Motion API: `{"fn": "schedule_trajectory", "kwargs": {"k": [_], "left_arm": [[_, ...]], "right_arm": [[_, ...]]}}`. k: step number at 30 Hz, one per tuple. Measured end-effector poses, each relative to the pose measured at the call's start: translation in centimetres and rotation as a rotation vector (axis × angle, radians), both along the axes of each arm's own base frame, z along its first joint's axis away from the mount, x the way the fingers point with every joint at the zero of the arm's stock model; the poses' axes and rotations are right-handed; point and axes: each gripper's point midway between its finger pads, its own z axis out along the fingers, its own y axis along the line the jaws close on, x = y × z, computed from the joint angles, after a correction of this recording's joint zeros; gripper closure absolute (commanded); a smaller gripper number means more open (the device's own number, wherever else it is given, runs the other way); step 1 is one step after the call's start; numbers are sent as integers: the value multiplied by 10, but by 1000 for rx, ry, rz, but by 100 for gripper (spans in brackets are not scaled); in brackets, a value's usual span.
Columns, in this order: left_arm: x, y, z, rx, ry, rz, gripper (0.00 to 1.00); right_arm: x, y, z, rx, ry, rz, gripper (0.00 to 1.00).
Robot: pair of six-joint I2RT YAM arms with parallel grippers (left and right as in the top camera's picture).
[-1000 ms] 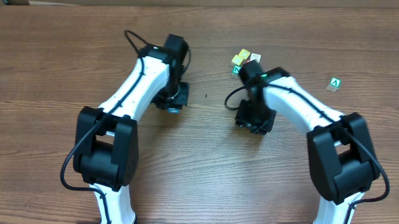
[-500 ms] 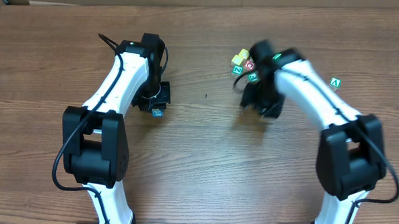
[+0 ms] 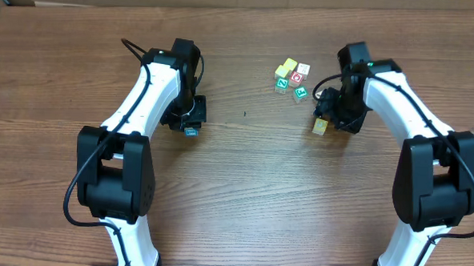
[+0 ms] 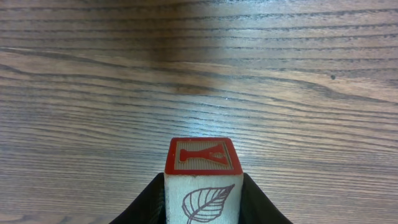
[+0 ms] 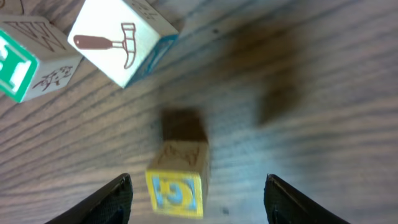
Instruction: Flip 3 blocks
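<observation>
Right fingers (image 5: 111,200) swung rightward, spread; yellow block (image 3: 321,126) loose between.

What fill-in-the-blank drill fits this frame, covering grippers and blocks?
1. The left gripper is shut on a wooden cube with a red-framed top face; its side shows a drawn ____.
2. The white wooden cube with a blue edge pictures a ____.
3. The right gripper is ____, and the yellow wooden cube with a white letter lies between its fingers, not gripped.

Missing words: leaf; hammer; open
</observation>
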Motion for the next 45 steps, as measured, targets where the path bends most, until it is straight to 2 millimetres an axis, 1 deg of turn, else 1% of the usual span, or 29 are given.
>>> {"fn": "schedule_trajectory", "kwargs": {"k": [5,6,7,9,11,12,14,18,22,23,25,28,29,32,35,40,41,43,45], "left_arm": [[-1,-5,0,0,-2,-11,71],[0,-7,0,0,-4,-16,71],[0,-9,0,-1,-7,-22,71],[0,-13,0,-2,-10,-31,71],[0,-15,0,-2,-13,-36,70],[0,-17,0,-3,-14,-41,70],[0,-17,0,-3,-16,-44,70],[1,-18,0,-3,-18,-45,68],[1,-18,0,-3,-19,-45,67],[1,-18,0,-3,-19,-45,67],[1,-18,0,-2,-20,-45,66],[2,-17,0,1,-23,-45,67],[2,-17,0,1,-23,-45,66],[2,-17,0,4,-24,-45,66],[2,-17,0,4,-24,-45,66],[2,-17,0,4,-23,-46,66],[2,-17,0,4,-24,-45,66],[2,-17,0,4,-24,-46,66],[2,-17,0,4,-24,-45,66]], "right_arm": [[-1,1,-10,-2,-11,-10,39],[-2,1,-11,-2,-8,-15,42],[-3,1,-13,-2,-5,-19,50],[-3,1,-14,0,-6,-28,55],[-2,4,-14,1,-10,-27,53],[-2,5,-14,1,-11,-24,50],[-3,10,-14,1,-14,-9,48],[-8,23,-14,-7,-9,28,48],[-19,28,-15,-24,21,46,48],[-20,28,-15,-27,26,42,49],[-20,27,-15,-31,28,36,53],[-18,26,-15,-36,18,27,53],[-16,26,-15,-39,13,26,51],[-14,24,-15,-54,2,33,50],[-13,23,-15,-63,-8,69,50],[-15,21,-16,-79,-10,184,50],[-15,21,-16,-81,-13,209,51],[-15,21,-16,-83,-17,242,57],[-15,21,-16,-85,-20,267,59]]}}
